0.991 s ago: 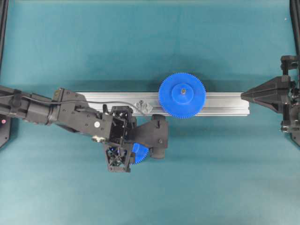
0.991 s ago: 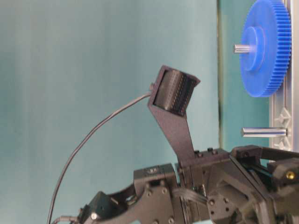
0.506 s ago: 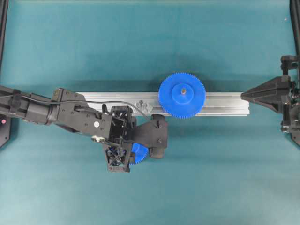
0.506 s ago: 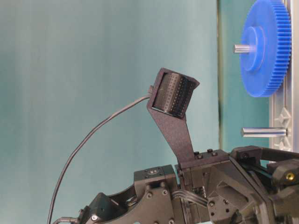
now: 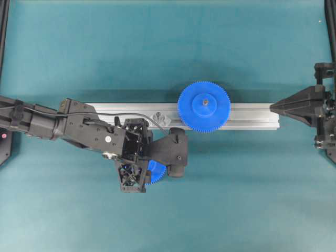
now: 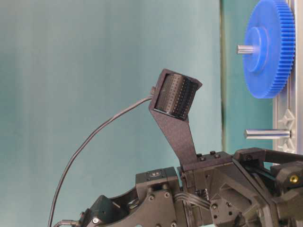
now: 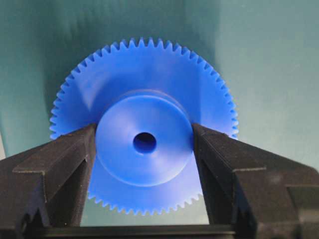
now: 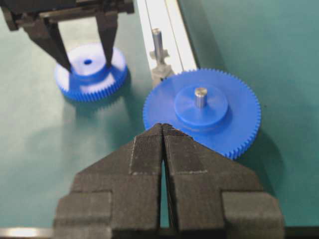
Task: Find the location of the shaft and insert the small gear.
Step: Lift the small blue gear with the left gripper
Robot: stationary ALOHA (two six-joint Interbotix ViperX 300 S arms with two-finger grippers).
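My left claw (image 5: 152, 172) is lowered over the small gear (image 7: 143, 127), which lies flat on the counter (image 5: 79, 220). The two fingers (image 7: 60, 164) straddle the gear's raised hub. In the left wrist view both pads sit at the hub's sides, touching or nearly so; I cannot tell whether they press yet. I judge the step in hand to be the grasp, with the gear not yet lifted.

The shaft (image 8: 157, 42) stands upright on the rail (image 5: 105, 113), just beyond my left claw and beside the big gear (image 5: 203, 106), which already sits on its own pin. The next move calls for a firm grip on the hub, a straight lift, a short carry to the shaft, and the centre hole lined up over the pin's tip before lowering. The small gear's teeth must mesh with the big gear's, so a slight turn may be needed.

My right claw (image 8: 163, 130) is parked at the far right, its jaws together and empty.

The overhead view hides most of the small gear under my left wrist. The left wrist view shows hub and hole, but not the shaft. The right wrist view shows both the shaft and the grasp. The table-level view shows the shaft's full length.
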